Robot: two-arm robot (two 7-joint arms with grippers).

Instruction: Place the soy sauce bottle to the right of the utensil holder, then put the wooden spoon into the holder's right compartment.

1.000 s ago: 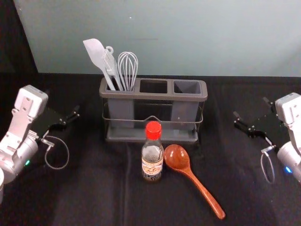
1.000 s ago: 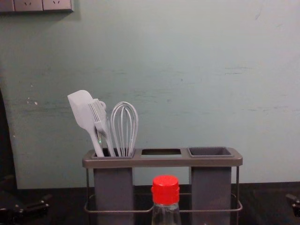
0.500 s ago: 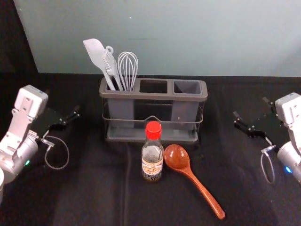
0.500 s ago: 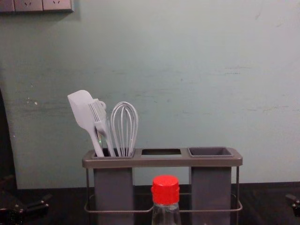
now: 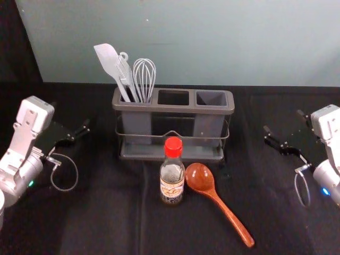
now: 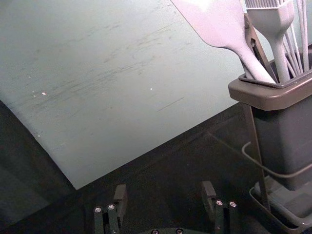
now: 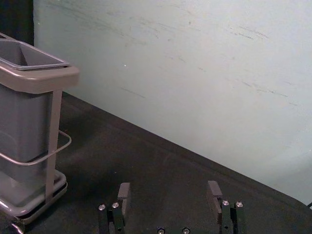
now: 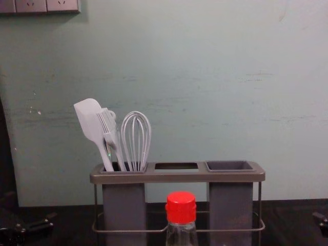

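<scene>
One each: holder (image 5: pixel 172 108), bottle (image 5: pixel 171 186), spoon (image 5: pixel 200 178), spatula (image 5: pixel 108 59), brush (image 8: pixel 108 125), whisk (image 5: pixel 144 79); two grippers (image 5: pixel 283 121)

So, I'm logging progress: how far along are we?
Nothing looks done: the soy sauce bottle and wooden spoon are in front of the utensil holder. Nothing's in hand: left gripper and right gripper are open, empty. Both placements remain; the right compartment looks empty.

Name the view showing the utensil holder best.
Head view: the utensil holder fits in, top to bottom. The chest view crops its bottom; the left wrist view has its left end, the right wrist view its right end.
</scene>
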